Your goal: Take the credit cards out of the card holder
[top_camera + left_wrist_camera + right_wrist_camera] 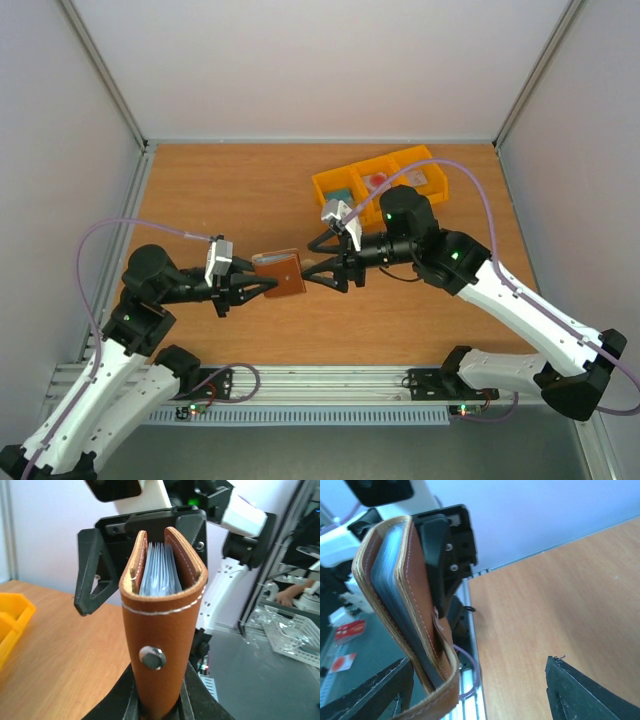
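The card holder [279,274], brown leather with white stitching, is held above the desk [220,200], between the two arms. It is clamped at its folded end by the left claw [250,285], whose fingers are closed on it from both faces. A round metal snap stud [152,657] is seen on the outer face of the card holder, just above those fingers. The far end of the card holder stands slightly parted, and a stack of grey-blue sleeves [159,570] is visible between the two leather flaps. Whether any card lies inside them cannot be told.

The right claw [322,272] is set at the open end of the card holder, opposite the left claw, with its jaws spread wide. In the right wrist view the free end of the card holder is seen within that gap, close beside one finger [380,692] and well apart from the other. Contact cannot be confirmed.

Beyond the card holder, toward the back of the desk, a yellow bin [395,158] is placed. In its middle compartment a pale credit card [378,182] with a red round spot is seen lying flat.
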Controlling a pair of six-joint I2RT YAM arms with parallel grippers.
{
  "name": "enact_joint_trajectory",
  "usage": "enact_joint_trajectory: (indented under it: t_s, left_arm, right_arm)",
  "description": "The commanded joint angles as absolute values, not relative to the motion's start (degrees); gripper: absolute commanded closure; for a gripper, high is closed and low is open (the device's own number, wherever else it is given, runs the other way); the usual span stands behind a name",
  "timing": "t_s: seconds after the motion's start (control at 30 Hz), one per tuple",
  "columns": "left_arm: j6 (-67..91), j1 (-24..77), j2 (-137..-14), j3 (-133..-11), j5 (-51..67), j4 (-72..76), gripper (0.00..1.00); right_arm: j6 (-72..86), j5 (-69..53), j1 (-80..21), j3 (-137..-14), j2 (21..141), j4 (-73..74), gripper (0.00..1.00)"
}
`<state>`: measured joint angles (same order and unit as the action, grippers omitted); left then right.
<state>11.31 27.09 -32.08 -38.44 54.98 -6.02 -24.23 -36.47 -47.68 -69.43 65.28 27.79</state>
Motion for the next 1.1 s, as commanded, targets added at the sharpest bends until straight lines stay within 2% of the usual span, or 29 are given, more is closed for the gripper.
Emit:
enact_joint_trajectory:
  t_s: [0.0,0.07,0.23,0.43,0.6,0.73,0.97,1.07]
  left_arm:
    - [9.51,27.42,-33.94,-38.73,67.1,3.97,1.0]
    - [10.92,27.5,-33.91,-38.93,65.93,7.39,1.0]
    - [12.96,27.51,-33.66,-39.85,65.97,6.06,1.0]
    - [2.51,27.51,-31.91,-40.96,67.55,-2.82,1.0]
    - [4.56,27.59,-32.97,-39.9,67.28,3.58,1.0]
    - [8.2,27.84,-33.53,-40.33,65.23,3.82,1.0]
    - [9.44,27.95,-33.49,-40.11,65.24,4.23,1.0]
    - [9.53,27.97,-33.68,-40.05,64.7,4.13,1.0]
  right_arm:
    - [-27.53,-40.17,-47.3,-75.47,68.8,36.5,0.33]
    - [-27.81,-40.6,-47.63,-76.9,69.75,37.42,0.39]
    - [-28.1,-41.12,-48.87,-74.8,67.12,33.07,0.45]
    - [-35.51,-39.19,-48.87,-80.17,65.94,45.33,0.48]
    - [-34.17,-37.79,-49.89,-84.37,68.96,48.42,0.54]
    - [-35.4,-34.26,-54.3,-84.49,69.34,49.23,0.51]
    - [-34.57,-34.49,-54.93,-83.26,69.55,46.61,0.51]
    - [-34.9,-35.8,-55.5,-83.63,70.85,46.75,0.46]
